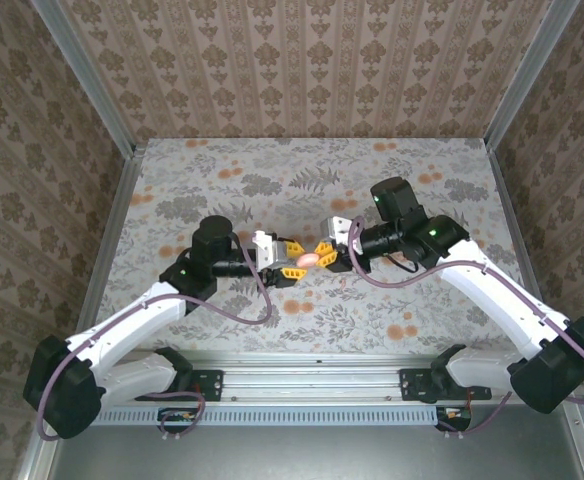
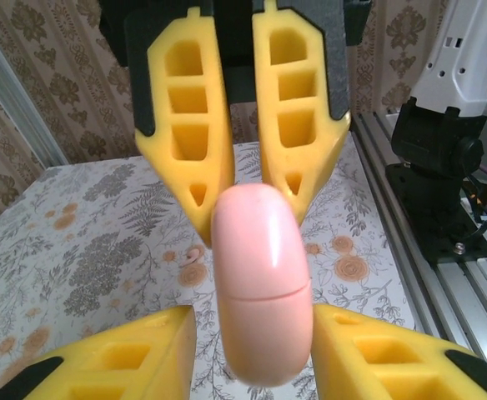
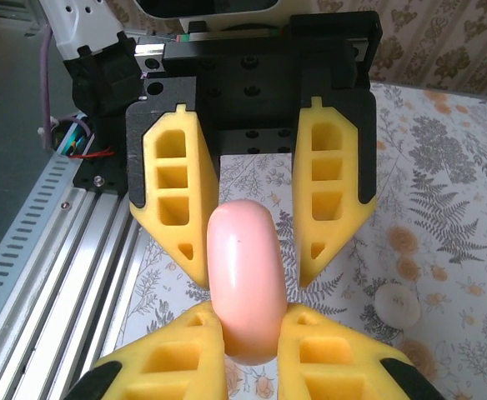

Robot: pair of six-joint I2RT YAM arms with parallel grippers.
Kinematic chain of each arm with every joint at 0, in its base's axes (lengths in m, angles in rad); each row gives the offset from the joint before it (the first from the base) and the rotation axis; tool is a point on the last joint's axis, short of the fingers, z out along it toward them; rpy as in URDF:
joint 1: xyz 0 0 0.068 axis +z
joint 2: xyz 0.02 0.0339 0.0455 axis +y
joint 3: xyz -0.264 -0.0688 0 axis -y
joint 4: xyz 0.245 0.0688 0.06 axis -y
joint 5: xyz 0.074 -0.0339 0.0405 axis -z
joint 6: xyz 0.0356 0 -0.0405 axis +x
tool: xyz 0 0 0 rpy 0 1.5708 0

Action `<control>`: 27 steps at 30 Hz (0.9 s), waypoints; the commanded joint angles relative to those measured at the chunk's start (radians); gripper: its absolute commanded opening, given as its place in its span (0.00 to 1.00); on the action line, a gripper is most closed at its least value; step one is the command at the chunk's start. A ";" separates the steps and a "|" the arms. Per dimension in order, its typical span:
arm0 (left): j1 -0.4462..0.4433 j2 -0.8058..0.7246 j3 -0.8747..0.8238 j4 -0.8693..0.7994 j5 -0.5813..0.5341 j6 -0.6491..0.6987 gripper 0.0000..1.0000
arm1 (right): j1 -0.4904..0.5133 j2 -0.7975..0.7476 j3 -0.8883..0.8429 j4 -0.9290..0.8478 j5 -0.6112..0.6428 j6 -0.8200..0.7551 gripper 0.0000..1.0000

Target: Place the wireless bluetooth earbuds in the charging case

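Currently the charging case (image 1: 308, 259) sits above the middle of the table (image 1: 222, 180). In the top view its long axis runs 9-to-3 o'clock, and its lid seam is closed. The right gripper (image 1: 324, 256) reaches in from 3 o'clock, clenched on one end. The left gripper (image 1: 294, 262) straddles the other end from 9 o'clock, jaws spread, a gap showing on one side. We judge both arms equally near. Earbuds: too small for us to pick out.
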 commanded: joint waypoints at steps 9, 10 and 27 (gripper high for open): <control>-0.015 0.009 0.034 0.007 0.017 -0.004 0.28 | 0.009 0.009 0.024 0.039 -0.002 0.010 0.15; -0.015 0.008 0.034 0.007 0.017 -0.002 0.26 | 0.008 0.008 0.022 0.051 -0.002 0.010 0.15; -0.015 0.014 0.033 0.009 0.008 -0.004 0.11 | 0.013 -0.013 0.000 0.118 0.014 0.079 0.42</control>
